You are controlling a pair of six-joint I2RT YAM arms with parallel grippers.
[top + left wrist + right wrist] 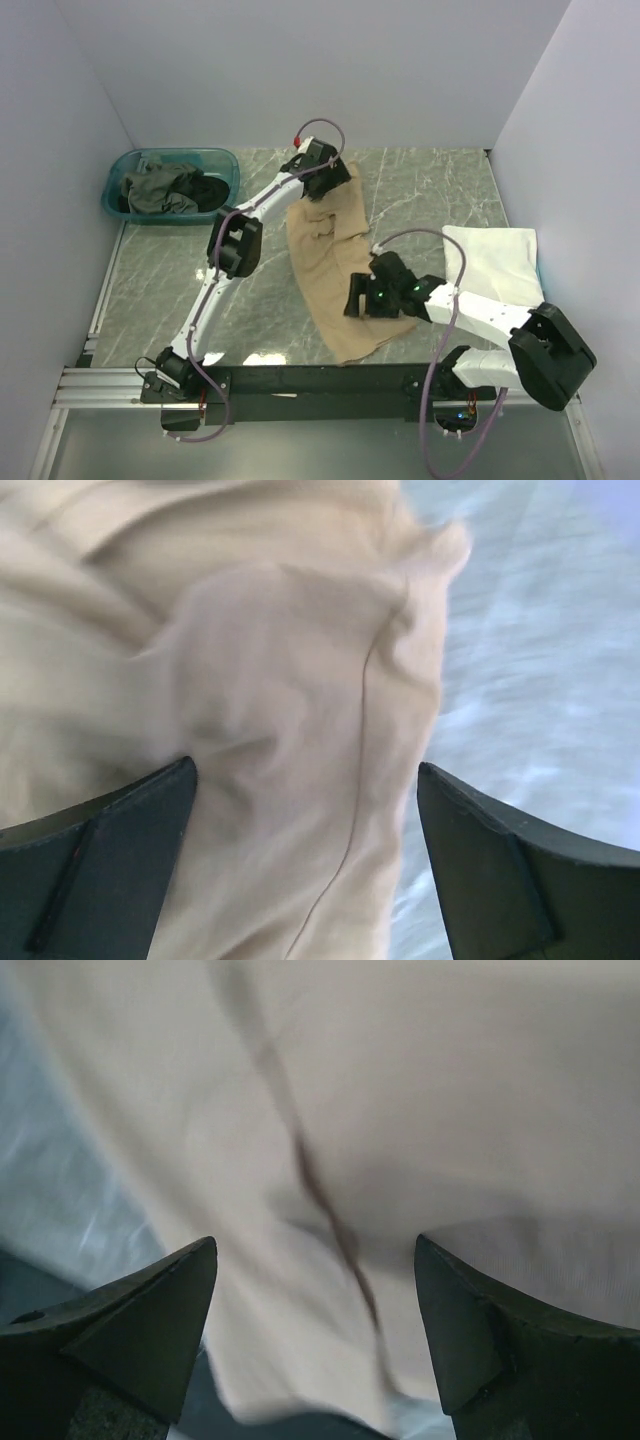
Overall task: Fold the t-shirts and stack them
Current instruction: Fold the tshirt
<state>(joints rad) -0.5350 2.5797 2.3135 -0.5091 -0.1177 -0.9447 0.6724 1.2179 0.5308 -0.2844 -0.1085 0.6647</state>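
Overhead, you see tan shirt (320, 270) at centre, white shirt (495, 262) at right; wrist views show left gripper (305, 780), right gripper (315, 1250) spread, grasping nothing.

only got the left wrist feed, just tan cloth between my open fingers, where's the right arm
observer: the right gripper is open over the near part of the same tan shirt.
operator: any shirts done yet
observer: a white shirt lies at the right edge of the table and looks folded.
operator: what's left to fold
observer: a grey-green shirt and a black shirt are bunched in the teal tub, far left.
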